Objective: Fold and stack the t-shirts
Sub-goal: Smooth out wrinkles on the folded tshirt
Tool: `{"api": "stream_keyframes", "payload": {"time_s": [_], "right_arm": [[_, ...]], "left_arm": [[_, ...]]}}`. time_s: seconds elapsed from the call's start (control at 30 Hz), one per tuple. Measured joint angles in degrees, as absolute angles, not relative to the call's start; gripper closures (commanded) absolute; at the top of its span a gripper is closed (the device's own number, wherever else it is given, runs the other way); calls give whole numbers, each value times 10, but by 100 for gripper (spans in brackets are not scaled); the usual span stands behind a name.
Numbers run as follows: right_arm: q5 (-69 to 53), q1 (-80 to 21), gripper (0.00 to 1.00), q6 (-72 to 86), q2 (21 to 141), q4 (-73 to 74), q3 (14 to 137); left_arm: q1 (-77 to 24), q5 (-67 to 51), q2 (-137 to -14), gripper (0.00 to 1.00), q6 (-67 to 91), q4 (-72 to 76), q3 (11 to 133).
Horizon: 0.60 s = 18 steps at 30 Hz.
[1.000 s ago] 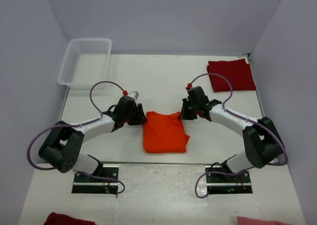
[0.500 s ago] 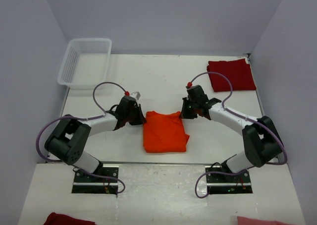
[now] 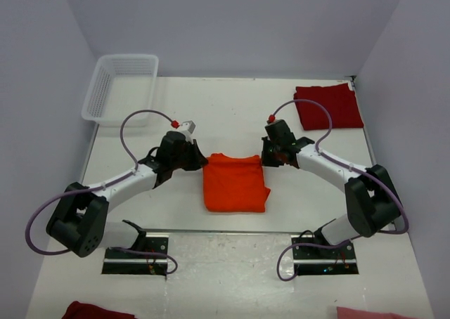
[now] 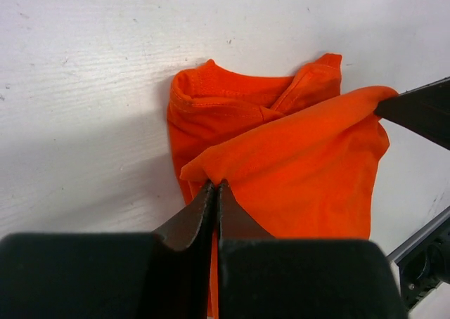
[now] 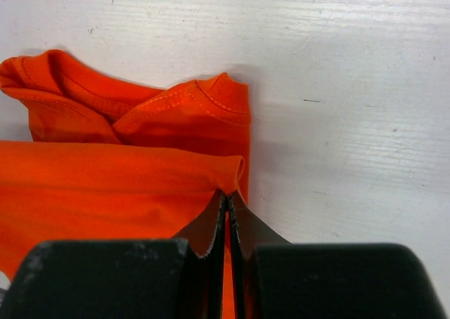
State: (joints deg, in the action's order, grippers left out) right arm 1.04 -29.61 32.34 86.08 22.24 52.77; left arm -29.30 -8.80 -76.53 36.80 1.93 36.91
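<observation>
The bright orange t-shirt (image 3: 235, 184) lies folded on the white table between both arms, its collar end toward the back. My left gripper (image 3: 203, 163) is shut on its far left corner, the cloth pinched at the fingertips (image 4: 215, 185). At the far right corner my right gripper (image 3: 264, 160) is shut on the orange t-shirt (image 5: 105, 185), and the held edge is lifted and stretched taut between the two grippers. The dark red t-shirt (image 3: 328, 106) lies folded at the back right, apart from both grippers.
A white lattice basket (image 3: 119, 87) stands at the back left corner. The table's metal front rail (image 3: 232, 235) runs just in front of the orange shirt. Dark red cloth (image 3: 95, 310) and pink cloth (image 3: 369, 312) lie below the front edge.
My left gripper has shut on the orange shirt's corner and moved slightly back. The shirt's far edge now stands lifted and straighter between both grippers; the right gripper shifted a little back.
</observation>
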Motion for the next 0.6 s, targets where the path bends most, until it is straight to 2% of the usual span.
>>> {"api": "stream_keyframes", "payload": {"time_s": [0.3, 0.6], "right_arm": [[45, -297, 100, 326, 861, 235, 545], [102, -297, 100, 337, 957, 257, 614]], "left_arm": [[-293, -88, -770, 100, 363, 13, 380], [-293, -80, -883, 99, 354, 43, 421]]}}
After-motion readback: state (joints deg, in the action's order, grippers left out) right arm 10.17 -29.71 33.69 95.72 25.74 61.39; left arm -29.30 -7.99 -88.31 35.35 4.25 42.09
